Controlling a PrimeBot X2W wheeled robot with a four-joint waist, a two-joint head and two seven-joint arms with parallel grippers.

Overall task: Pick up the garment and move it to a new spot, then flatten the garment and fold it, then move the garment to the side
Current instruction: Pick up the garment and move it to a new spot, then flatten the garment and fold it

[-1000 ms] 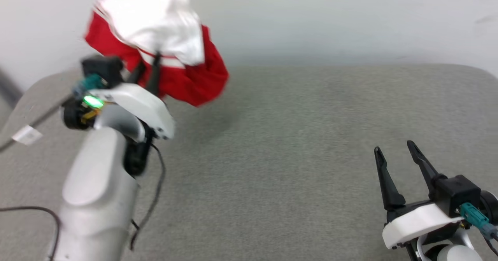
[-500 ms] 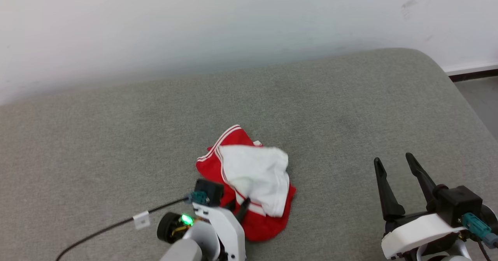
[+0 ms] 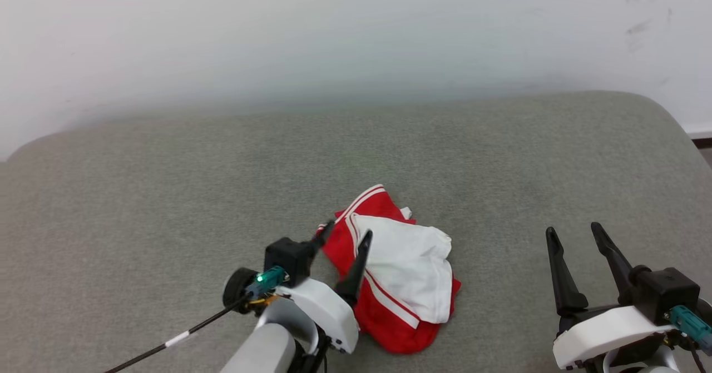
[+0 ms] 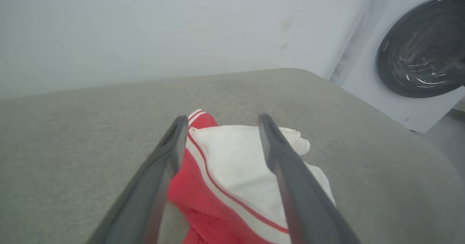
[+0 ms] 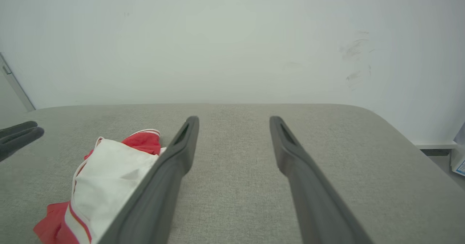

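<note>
1. Plainly, the garment (image 3: 409, 267) lies in a crumpled heap on the grey padded surface (image 3: 167, 195). Red cloth is underneath, a white sleeve panel is bunched on top, and striped trim runs along the visible edges. The wall (image 3: 334, 39) stands well beyond it.
2. Just at the garment's left edge, on the robot's side of it, sits the left gripper (image 3: 349, 230). Its jaws are spread wide and clamp nothing. From the left wrist view the heap lies below and ahead of the two fingers, in line with the gap between them. In the head view one finger crosses the cloth, and I cannot tell whether it touches.
3. Well apart from the garment, off its right side, the right gripper (image 3: 573, 229) hovers over bare surface with its jaws fully parted and empty.
4. Since the garment rests loose, free of both grippers, with parted jaws right beside it, the carry to a new spot looks finished or at its very end.
5. Flattening has not begun. The body of the shirt is folded under itself, only one sleeve can be made out, and no lettering or number shows.
6. Left to do, by my reading, are spreading the garment flat, folding it, and moving the folded garment to the side.
7. Spreading will likely need both grippers on separate edges. The right one would have to come in close to the garment, and a corner or hem would have to be found in the heap.
</note>
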